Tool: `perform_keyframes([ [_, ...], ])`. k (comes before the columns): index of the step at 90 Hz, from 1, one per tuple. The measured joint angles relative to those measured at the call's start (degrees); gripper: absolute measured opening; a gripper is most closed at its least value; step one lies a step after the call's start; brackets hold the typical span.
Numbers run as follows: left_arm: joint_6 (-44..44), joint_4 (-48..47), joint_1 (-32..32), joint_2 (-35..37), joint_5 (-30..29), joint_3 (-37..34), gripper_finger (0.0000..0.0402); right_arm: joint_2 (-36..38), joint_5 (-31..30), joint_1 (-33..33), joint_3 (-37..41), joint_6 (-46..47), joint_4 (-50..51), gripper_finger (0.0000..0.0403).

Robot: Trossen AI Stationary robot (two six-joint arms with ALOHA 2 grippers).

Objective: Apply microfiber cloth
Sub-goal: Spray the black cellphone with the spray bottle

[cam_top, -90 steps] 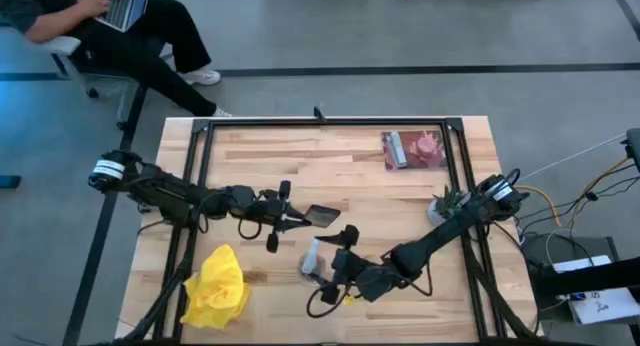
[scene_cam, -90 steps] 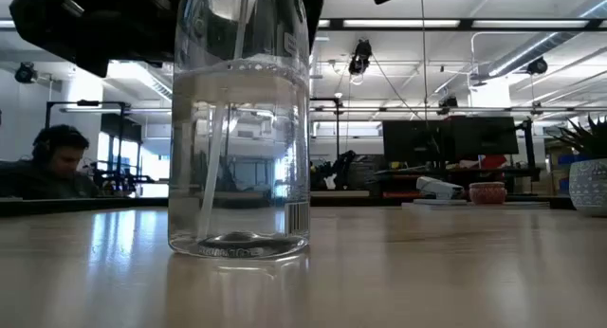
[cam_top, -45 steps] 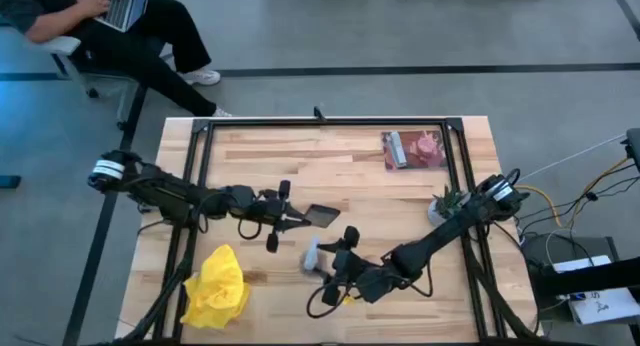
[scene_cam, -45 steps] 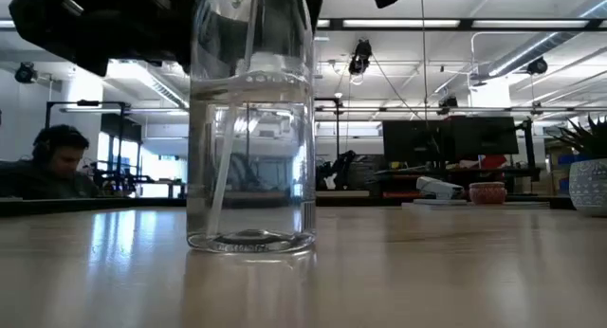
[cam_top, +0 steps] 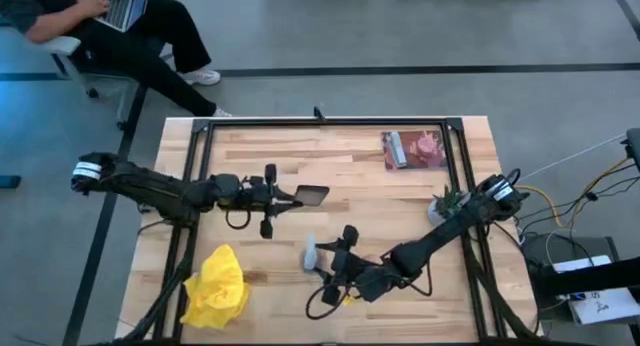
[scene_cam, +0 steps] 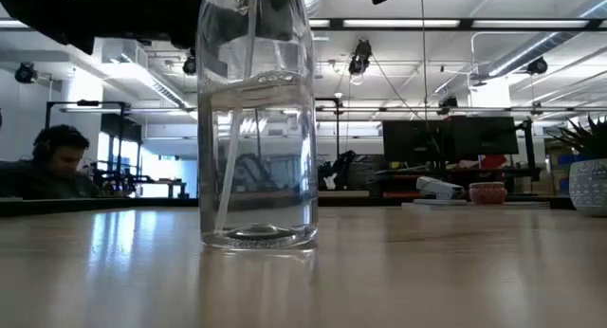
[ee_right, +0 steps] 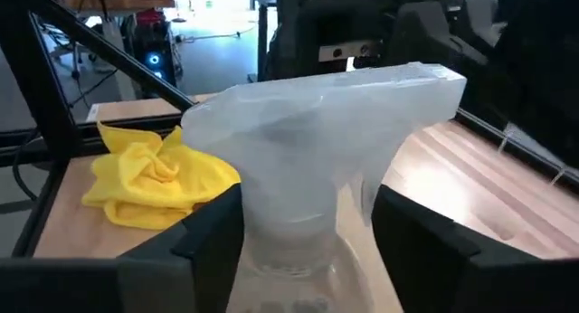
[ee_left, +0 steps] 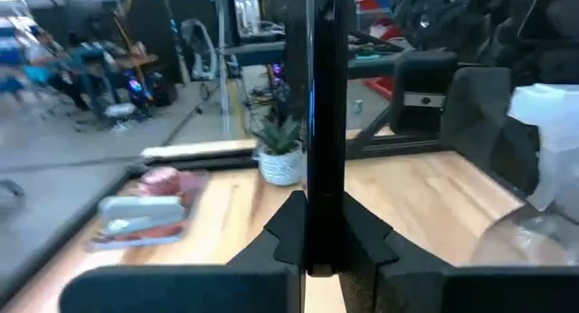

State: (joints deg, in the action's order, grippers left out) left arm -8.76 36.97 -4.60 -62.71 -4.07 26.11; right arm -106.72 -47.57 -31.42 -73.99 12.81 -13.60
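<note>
Phone (cam_top: pixel 312 195) was pinched edge-on in left gripper (cam_top: pixel 285 197); right gripper (cam_top: pixel 322 258) clamped spray bottle (ee_right: pixel 308 159), prob. to wet it; yellow cloth (cam_top: pixel 216 287) untouched on surface (cam_top: pixel 360 171).

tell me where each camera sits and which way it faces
High view: overhead, looking down; both arms, yellow cloth lower left.
Low view: table height; spray bottle up close.
Left wrist: left gripper clamping the phone edge-on.
Right wrist: right gripper around the bottle's head, cloth beyond.
High and right wrist share the cloth.

No text, brand or number can be read anywhere; the spray bottle (scene_cam: pixel 256 119) carries no legible label, nor does the package (cam_top: pixel 414 149) near the tabletop's far edge.
</note>
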Motion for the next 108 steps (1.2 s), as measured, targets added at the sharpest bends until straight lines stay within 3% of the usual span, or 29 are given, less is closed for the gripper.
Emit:
perform_keyframes([
  [8,-10.56,-1.54,-0.06,2.04,-1.07,0.38,0.0016,0.00,0.74,0.00,-0.59,-1.95,0.13,0.0252],
  [27,-41.27,-10.76,0.00,5.65,-11.54,1.36,0.0012,0.00,1.92,-0.04,-1.27,-4.49,0.00,0.0297],
  [52,-79.00,-12.43,-0.02,5.69,-23.78,1.13,0.0012,0.02,5.89,0.88,-1.27,-2.69,0.06,0.0329],
  [83,-105.06,-11.53,-3.16,5.66,-28.38,1.08,0.0012,0.00,6.52,1.22,-1.27,-2.95,0.25,0.0315],
  [108,-115.77,-3.31,-7.74,4.58,-27.99,1.19,0.0012,-0.02,6.69,1.36,-1.27,-2.24,0.48,0.0313],
])
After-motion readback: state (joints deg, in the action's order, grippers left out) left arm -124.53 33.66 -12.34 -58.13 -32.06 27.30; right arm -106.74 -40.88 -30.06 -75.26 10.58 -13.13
